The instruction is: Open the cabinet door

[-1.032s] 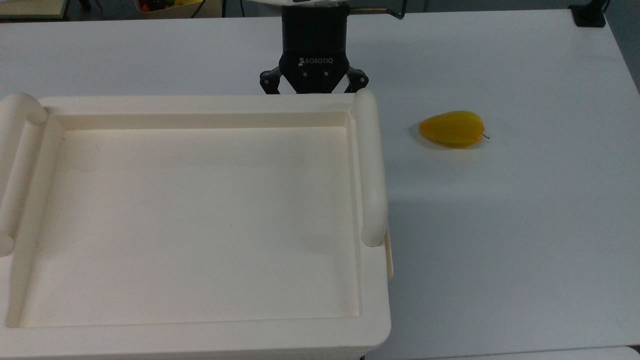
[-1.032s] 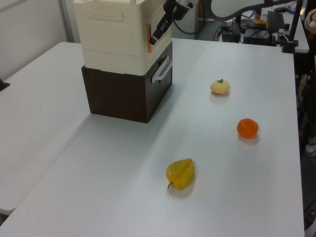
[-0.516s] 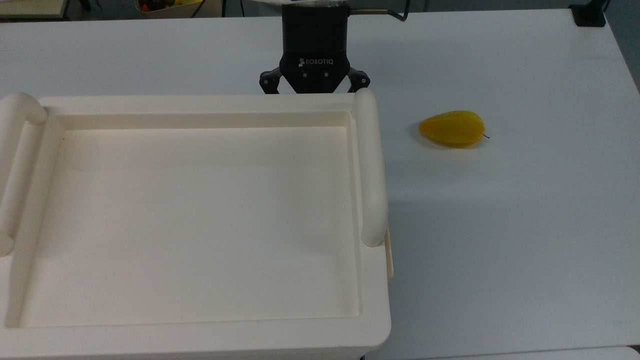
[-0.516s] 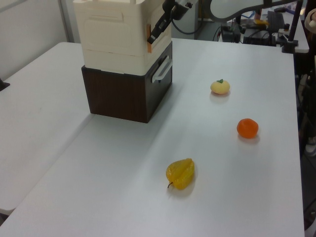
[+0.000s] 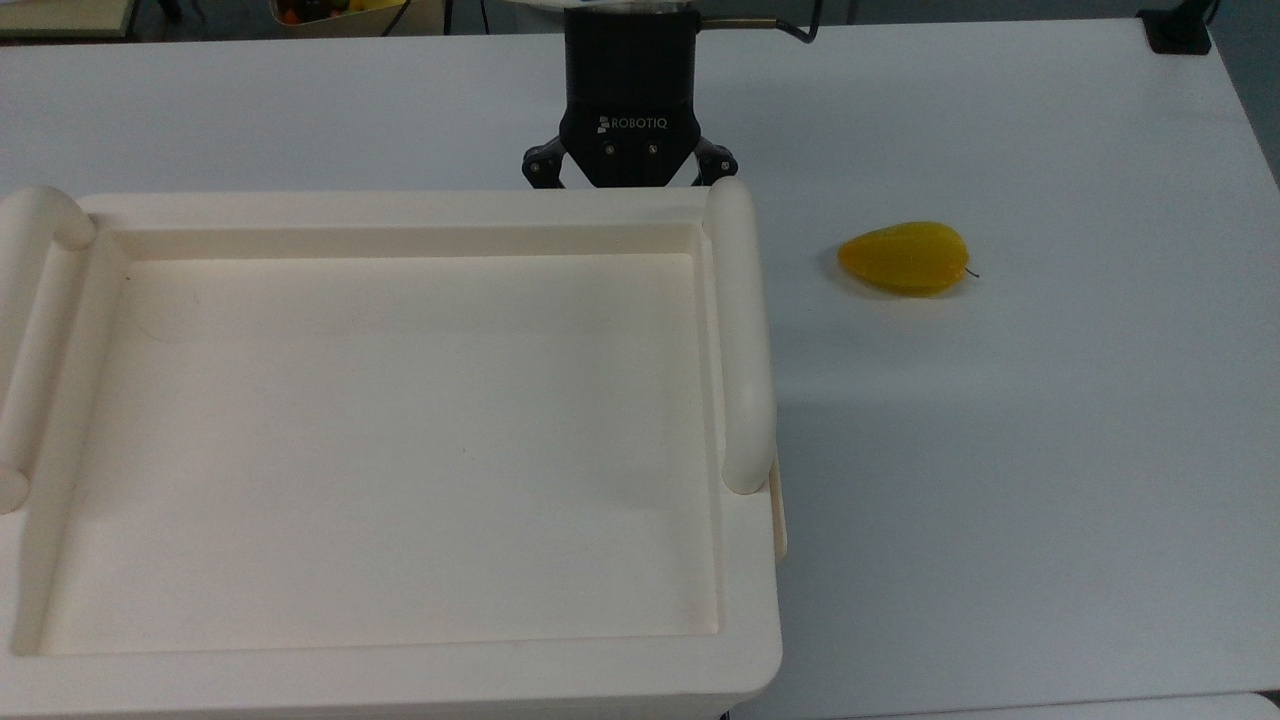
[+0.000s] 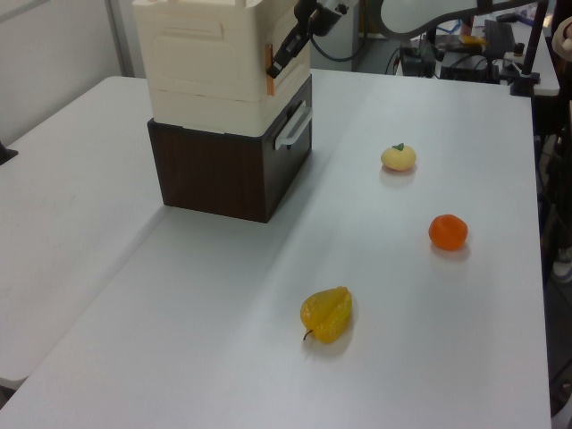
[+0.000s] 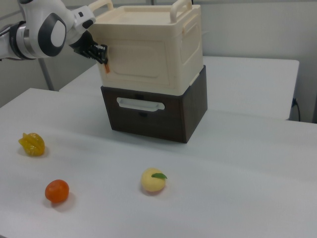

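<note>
Since a second ago my end effector (image 7: 101,53) has barely shifted, edging slightly toward the cabinet (image 7: 148,44). It sits at the door (image 7: 136,59) edge, at the right view's left, by a small orange tab. Whether my fingers are clenched there, I cannot tell. The cabinet stands on a dark drawer unit (image 7: 153,111).

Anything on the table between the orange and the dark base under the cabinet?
In the right view, the stretch of table between the orange and the dark base is bare. The peach sits off to the right view's right.
</note>
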Controlling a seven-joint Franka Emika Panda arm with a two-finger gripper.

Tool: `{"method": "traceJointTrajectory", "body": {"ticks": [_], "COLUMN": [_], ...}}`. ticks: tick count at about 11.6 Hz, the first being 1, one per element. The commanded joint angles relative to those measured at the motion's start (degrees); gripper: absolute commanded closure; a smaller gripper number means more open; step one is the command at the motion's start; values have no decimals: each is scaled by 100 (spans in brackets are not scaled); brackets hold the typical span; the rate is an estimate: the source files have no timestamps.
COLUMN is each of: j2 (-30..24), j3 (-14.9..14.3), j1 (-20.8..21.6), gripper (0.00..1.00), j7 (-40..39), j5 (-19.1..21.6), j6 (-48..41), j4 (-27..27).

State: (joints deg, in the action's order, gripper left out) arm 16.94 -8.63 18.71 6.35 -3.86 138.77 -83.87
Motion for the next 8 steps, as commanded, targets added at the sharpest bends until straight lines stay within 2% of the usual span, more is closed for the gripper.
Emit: {"method": "traceJointTrajectory", "body": {"ticks": [1,4,7,8], "j2": [-58,-225,-243,-252], "j3": [-51,-51,-51,-43], "j1": [1,36,45,45], "gripper": [95,95,93,83], "j7": [130,130,130,138], "j5": [-132,-132,-132,-115], "j6": [-138,-692,-878,-983], "j4": [37,37,37,46]}}
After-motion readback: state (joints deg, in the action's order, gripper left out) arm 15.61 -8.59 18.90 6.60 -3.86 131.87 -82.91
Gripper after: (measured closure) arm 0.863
